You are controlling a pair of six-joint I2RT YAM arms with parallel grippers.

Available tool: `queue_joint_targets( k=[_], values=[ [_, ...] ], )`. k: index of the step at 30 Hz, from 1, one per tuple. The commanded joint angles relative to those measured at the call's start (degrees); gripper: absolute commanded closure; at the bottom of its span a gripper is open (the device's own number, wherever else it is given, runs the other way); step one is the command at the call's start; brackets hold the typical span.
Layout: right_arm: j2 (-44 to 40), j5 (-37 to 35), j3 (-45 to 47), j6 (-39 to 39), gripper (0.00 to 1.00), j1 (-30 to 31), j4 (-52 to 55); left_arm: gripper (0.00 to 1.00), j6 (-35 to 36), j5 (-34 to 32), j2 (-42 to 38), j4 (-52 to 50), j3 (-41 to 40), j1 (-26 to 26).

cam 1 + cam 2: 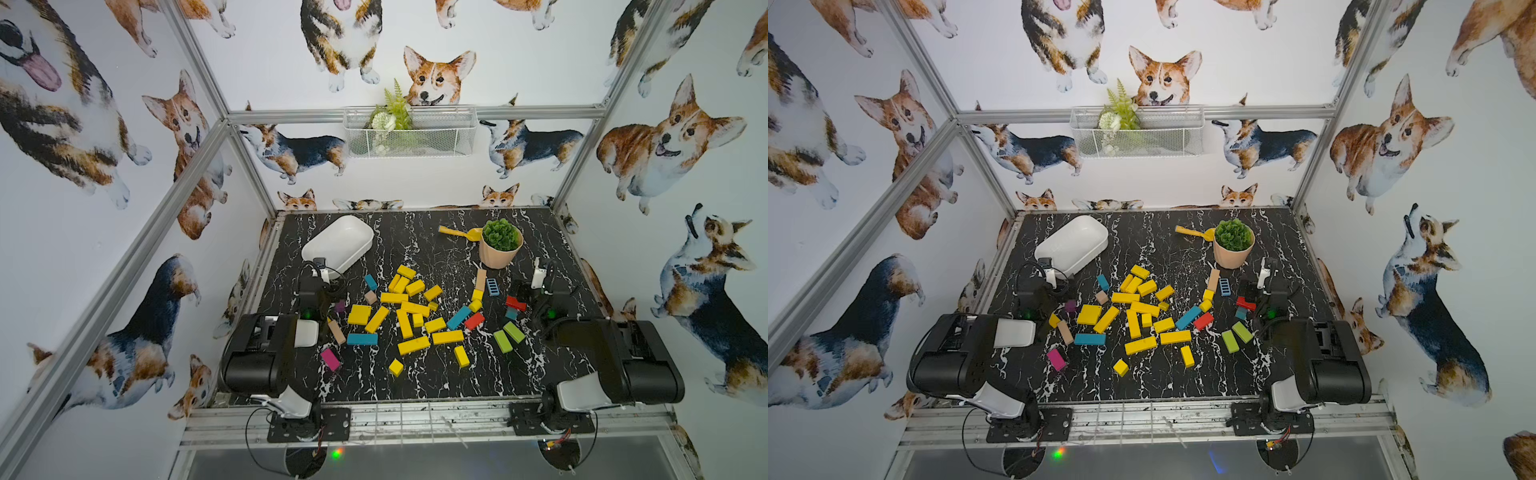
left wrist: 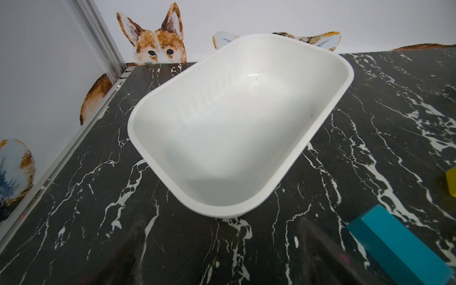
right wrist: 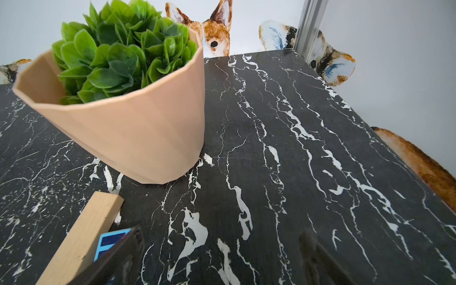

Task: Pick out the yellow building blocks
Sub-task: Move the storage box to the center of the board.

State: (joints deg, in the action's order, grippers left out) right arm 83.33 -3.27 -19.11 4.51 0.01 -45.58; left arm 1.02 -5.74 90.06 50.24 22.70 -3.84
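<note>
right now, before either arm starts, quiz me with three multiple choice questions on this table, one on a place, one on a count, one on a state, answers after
1. Where does the white tub stand?
A. On the far left of the table, just ahead of the left pincer
B. Against the plant pot
C. At the near edge

2. How many lime-green bars lie on the table?
A. One
B. Two
C. Four

3. With the yellow building blocks scattered mid-table, the tub is:
A. Empty
B. Half filled
C. Overturned

Answers:
1 A: both top views show it at the far left, beyond that pincer.
2 B: two green bars lie side by side on the right.
3 A: the left wrist view shows its bare white inside.
</note>
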Motion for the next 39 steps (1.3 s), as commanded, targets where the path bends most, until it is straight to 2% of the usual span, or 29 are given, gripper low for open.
queue_joint_targets(
  k=[1,36,39],
  values=[
    [-0.17,-0.32,0.03,-0.13,0.0,0.06,-1.19,0.01,0.13,0.46,-0.24,1.34,-0.07,0.08],
    [-0.27,-1.42,0.43,0.25,0.0,0.04,-1.87,0.01,0.3,0.57,-0.24,1.62,-0.28,0.15],
    [-3.67,-3.41,1.85,1.35,0.0,0.16,-2.44,0.01,0.13,0.65,-0.24,1.29,-0.03,0.27]
  ],
)
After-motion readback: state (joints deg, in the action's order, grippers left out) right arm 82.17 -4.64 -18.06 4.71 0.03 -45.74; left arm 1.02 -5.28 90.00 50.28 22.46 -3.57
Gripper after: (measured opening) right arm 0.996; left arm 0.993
